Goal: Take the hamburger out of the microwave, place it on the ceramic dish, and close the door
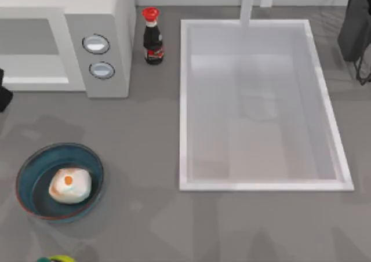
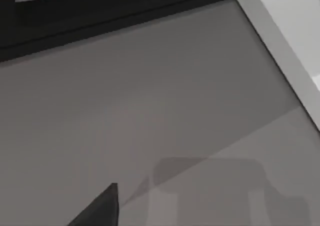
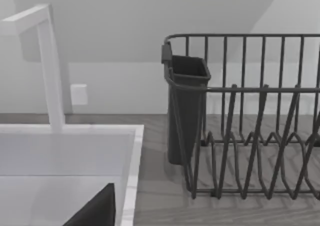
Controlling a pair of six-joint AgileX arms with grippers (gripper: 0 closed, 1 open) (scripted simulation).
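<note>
Burger: the hamburger (image 1: 69, 184) already sits inside the ceramic dish (image 1: 29, 168), touching its floor, near the table's front left corner.

Oven: the microwave (image 1: 110, 18) stands at the back left with 2 round knobs on its front panel. Its grey cavity looks exposed, and I cannot make out the door as a separate panel, so I judge it not yet shut, though I cannot be certain.

Step in hand: I judge steps 1 and 2 done, with only closing the door left.

Left claw: a dark piece of my left arm (image 1: 3, 95) pokes in at the table's left edge, just in front of the oven. The dish lies nearer the front than it, well apart. One dark finger (image 2: 97, 210) shows over bare grey tabletop; I cannot tell whether the claw is spread or pressed together.

Right claw: parked at the far right by the dish rack (image 3: 250, 116), with the sink (image 1: 186, 99) between it and the oven; its spread I cannot tell either.

Next move: I would first find the door's free edge, then push it round toward the cavity with the left claw.
</note>
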